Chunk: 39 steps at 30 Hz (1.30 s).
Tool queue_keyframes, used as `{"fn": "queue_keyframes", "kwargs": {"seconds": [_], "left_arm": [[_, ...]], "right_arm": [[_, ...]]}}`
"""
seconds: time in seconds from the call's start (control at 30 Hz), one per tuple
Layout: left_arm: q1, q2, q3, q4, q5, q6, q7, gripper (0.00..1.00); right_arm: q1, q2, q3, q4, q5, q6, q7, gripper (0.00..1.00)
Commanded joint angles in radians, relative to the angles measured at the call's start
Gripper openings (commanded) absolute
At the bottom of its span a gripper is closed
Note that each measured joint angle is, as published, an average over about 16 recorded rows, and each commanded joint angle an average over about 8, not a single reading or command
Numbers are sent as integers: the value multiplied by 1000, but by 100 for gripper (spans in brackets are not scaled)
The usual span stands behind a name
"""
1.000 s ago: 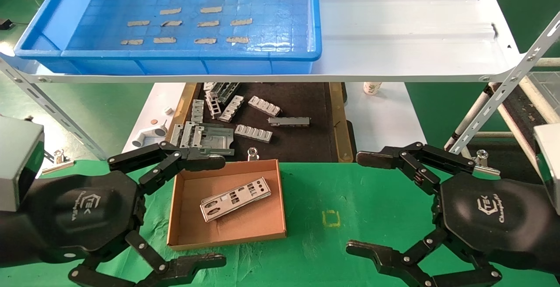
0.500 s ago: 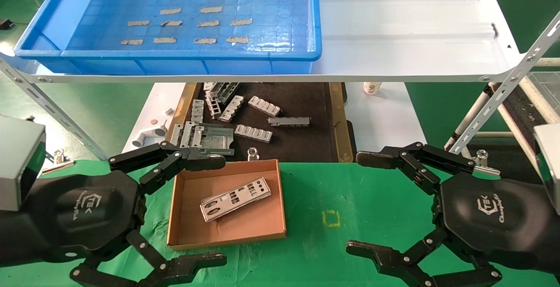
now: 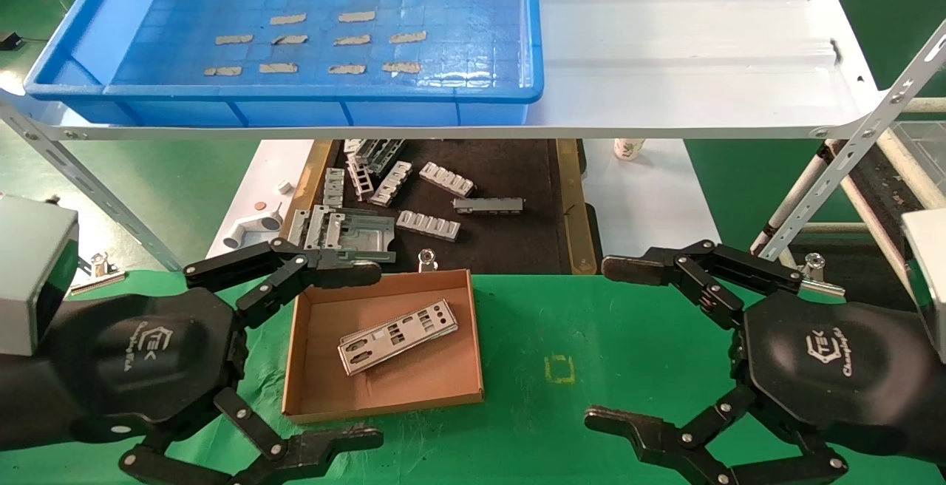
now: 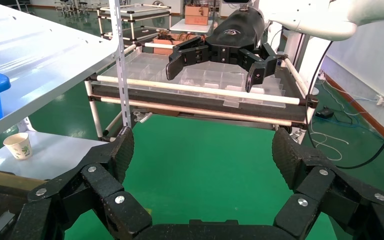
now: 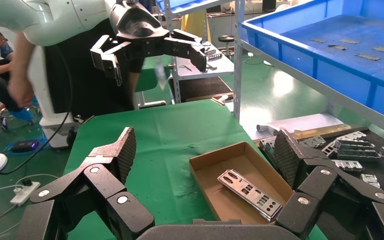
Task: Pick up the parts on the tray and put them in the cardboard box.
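Low in the middle of the head view, the cardboard box (image 3: 384, 344) sits on the green counter (image 3: 591, 337). One flat silver part (image 3: 397, 336) lies inside it, a bit slanted. The big blue tray (image 3: 111, 89) is up on the white shelf (image 3: 680, 34) at the upper left of the frame, with only bits of tan tape (image 3: 340, 40) on its floor. The left gripper (image 3: 318, 355) hangs at the lower left, just beside the box, jaws wide open and holding nothing. The right gripper (image 3: 617, 344) hangs at the lower right, jaws wide open too.
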<state>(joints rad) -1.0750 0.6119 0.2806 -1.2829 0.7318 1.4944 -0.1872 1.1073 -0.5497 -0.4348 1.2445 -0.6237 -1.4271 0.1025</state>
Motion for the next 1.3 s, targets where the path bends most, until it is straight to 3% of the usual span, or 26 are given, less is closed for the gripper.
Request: {"fn": "queue_keyframes", "kwargs": {"seconds": [0.03, 1.3], "left_arm": [[0, 0, 0, 0, 0, 0, 0, 100], [0, 0, 0, 0, 0, 0, 0, 100]], "right_arm": [[0, 0, 0, 0, 0, 0, 0, 100], [0, 0, 0, 0, 0, 0, 0, 100]]}}
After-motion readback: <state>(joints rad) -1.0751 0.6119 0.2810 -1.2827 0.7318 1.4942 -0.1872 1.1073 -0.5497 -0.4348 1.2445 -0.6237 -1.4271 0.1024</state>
